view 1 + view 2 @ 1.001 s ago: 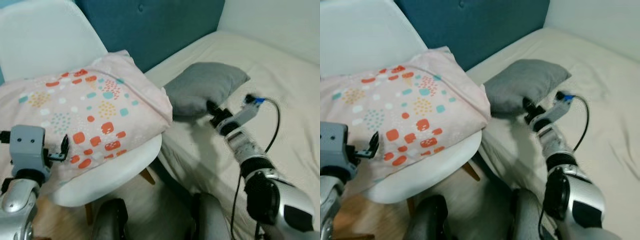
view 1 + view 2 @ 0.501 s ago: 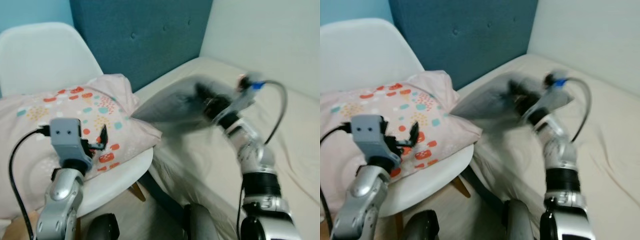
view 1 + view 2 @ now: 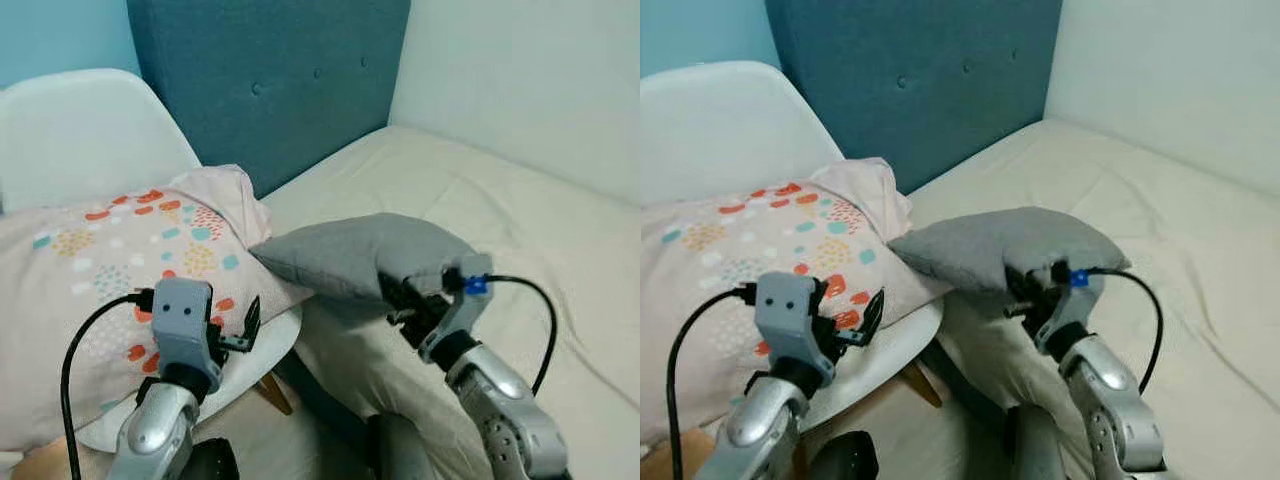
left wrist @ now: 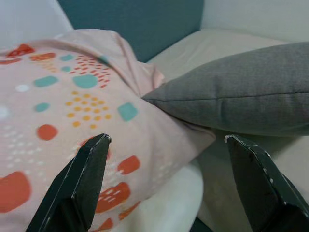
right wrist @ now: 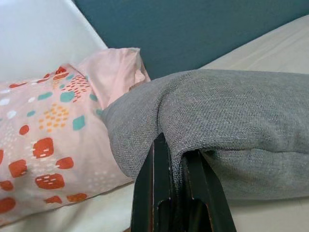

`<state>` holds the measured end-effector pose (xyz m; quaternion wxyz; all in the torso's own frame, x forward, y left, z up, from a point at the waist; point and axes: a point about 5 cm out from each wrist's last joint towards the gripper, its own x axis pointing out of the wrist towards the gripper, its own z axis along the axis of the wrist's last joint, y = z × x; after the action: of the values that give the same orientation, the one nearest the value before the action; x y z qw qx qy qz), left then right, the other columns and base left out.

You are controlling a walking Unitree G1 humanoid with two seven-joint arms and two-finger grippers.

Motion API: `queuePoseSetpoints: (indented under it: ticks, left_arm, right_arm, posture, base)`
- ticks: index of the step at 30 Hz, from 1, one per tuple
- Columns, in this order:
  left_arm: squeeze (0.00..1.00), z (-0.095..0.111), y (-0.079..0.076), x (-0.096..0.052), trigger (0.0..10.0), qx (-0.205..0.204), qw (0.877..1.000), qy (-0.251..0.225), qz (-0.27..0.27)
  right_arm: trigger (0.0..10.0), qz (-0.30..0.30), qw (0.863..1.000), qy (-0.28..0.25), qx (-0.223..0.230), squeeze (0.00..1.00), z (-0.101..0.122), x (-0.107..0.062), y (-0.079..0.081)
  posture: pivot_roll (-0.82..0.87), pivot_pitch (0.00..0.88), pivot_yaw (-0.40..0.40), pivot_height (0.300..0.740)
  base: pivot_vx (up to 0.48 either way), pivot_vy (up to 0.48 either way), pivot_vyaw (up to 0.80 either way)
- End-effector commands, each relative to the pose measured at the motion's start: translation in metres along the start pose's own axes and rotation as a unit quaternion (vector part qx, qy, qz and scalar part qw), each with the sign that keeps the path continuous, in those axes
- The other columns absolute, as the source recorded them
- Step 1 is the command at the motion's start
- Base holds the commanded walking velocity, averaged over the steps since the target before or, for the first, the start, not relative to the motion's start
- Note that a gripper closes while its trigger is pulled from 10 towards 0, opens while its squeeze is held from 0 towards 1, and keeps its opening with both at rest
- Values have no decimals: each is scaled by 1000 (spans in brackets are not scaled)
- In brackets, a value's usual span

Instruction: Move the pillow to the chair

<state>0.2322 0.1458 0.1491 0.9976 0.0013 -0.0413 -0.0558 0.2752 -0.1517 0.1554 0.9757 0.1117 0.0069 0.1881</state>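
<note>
A grey pillow hangs lifted off the bed, pinched at its near edge by my right gripper, which is shut on it; its black fingers clamp a fold of the fabric. The pillow's left corner points at the white chair and touches the pink patterned pillow that lies on the seat. My left gripper stands open over the chair's front edge, its two fingers wide apart and holding nothing.
The cream bed stretches to the right, with a teal padded headboard behind chair and bed. A white wall rises at the back right. A cable loops off my right wrist.
The right gripper has carried the grey pillow up off the bed and leftward to the chair. The left arm has come forward. The camera has tilted up.
</note>
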Motion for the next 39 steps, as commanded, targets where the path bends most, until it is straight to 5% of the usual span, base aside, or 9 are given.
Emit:
queuePoseSetpoints:
  ticks: [1, 12, 32, 39]
  left_arm:
    - [0, -1, -1, 1, 10000, 8, 1000, 7, 2]
    - [0, -3, 0, 0, 10000, 12, 1000, 12, 12]
    - [0, -3, -2, 5, 10000, 4, 1000, 14, 18]
    - [0, -3, -2, 5, 10000, -3, 1000, 19, 21]
  right_arm:
    - [0, 1, 1000, -17, -10, 0, 9, 1, 5]
    - [0, -7, 999, -19, -27, 0, 9, 0, 19]
    - [0, -23, 999, -24, -36, 0, 17, 6, 16]
    - [0, -22, 998, -36, -37, 0, 24, 7, 17]
  posture:
    - [59, 0, -44, 534]
    - [73, 0, -54, 579]
    - [69, 0, -67, 667]
    - [68, 0, -68, 696]
  base:
    - [0, 0, 0]
    - [-280, 0, 0]
    - [0, 0, 0]
    - [-416, 0, 0]
